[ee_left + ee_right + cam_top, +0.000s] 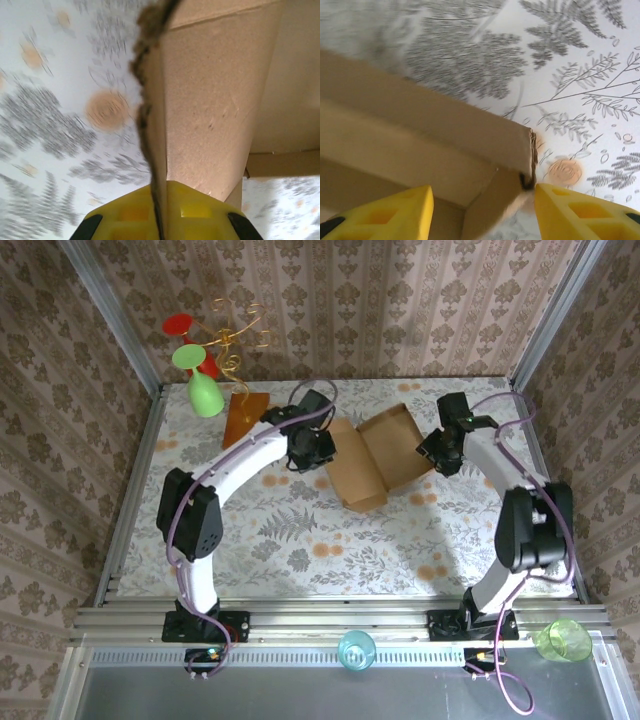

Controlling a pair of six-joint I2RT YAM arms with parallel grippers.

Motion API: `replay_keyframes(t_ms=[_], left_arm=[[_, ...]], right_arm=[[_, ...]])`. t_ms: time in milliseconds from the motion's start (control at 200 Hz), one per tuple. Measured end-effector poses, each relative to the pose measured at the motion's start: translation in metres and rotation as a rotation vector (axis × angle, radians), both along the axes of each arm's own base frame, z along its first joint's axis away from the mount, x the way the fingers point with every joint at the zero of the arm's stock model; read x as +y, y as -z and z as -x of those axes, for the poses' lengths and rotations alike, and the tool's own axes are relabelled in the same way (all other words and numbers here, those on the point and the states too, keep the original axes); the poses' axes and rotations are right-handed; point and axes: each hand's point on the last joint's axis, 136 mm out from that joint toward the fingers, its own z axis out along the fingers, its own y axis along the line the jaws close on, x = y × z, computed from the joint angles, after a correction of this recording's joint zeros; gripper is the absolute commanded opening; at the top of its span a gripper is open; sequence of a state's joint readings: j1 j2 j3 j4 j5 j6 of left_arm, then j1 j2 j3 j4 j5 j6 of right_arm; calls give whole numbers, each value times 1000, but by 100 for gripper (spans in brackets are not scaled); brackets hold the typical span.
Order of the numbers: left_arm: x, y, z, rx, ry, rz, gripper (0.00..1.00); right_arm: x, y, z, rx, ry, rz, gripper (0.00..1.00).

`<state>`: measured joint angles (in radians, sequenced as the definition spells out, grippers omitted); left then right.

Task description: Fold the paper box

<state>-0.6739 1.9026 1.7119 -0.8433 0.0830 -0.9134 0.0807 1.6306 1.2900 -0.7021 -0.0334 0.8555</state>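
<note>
Floral-patterned table (300,540). Paper box (372,462), partly folded, lies at far centre. An orange-brown board (243,418) and a green goblet (205,392) lie close together at far left.

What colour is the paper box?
The paper box is plain light brown; left wrist view shows it best.

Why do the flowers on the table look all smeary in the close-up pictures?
Left wrist view: the flowery table is streaked and blurry, the paper box less so. Right wrist view: ferns smear at upper left, sharper at right. Top view: everything crisp, soft shadows beside the box.
</note>
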Motion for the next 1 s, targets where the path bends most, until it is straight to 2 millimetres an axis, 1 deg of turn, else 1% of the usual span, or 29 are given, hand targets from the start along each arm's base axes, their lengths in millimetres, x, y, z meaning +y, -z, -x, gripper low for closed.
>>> replay_keyframes(t_ms=[50, 135, 205, 270, 335, 430, 500, 605, 660, 755, 865, 925, 1000], left_arm=[[12, -9, -6, -29, 55, -44, 0], [32, -22, -14, -76, 172, -126, 0], [46, -31, -19, -116, 267, -188, 0], [52, -42, -21, -161, 370, -243, 0], [53, -55, -23, -214, 483, -286, 0], [47, -72, -28, -295, 641, -337, 0], [42, -77, -31, -339, 748, -373, 0], [39, -73, -31, -371, 893, -426, 0], [39, -69, -27, -371, 961, -447, 0], [38, -60, -21, -366, 1059, -477, 0], [36, -46, -11, -347, 1159, -499, 0], [34, -43, -7, -346, 1199, -506, 0], [31, -44, -4, -358, 1233, -516, 0]], right_arm=[[4, -24, 4, -76, -48, 0, 54], [13, -69, 10, -226, -140, 2, 47], [20, -100, 11, -348, -219, 12, 46], [29, -120, 6, -446, -298, 19, 47], [38, -130, -3, -528, -377, 23, 46], [55, -131, -14, -623, -511, 32, 44], [69, -130, -20, -712, -633, 47, 47], [87, -126, -26, -819, -807, 88, 50], [97, -126, -30, -874, -899, 112, 53], [114, -120, -34, -913, -1042, 151, 58], [146, -117, -31, -962, -1226, 204, 58], [166, -116, -26, -985, -1316, 222, 57], [184, -113, -19, -1001, -1395, 232, 54]])
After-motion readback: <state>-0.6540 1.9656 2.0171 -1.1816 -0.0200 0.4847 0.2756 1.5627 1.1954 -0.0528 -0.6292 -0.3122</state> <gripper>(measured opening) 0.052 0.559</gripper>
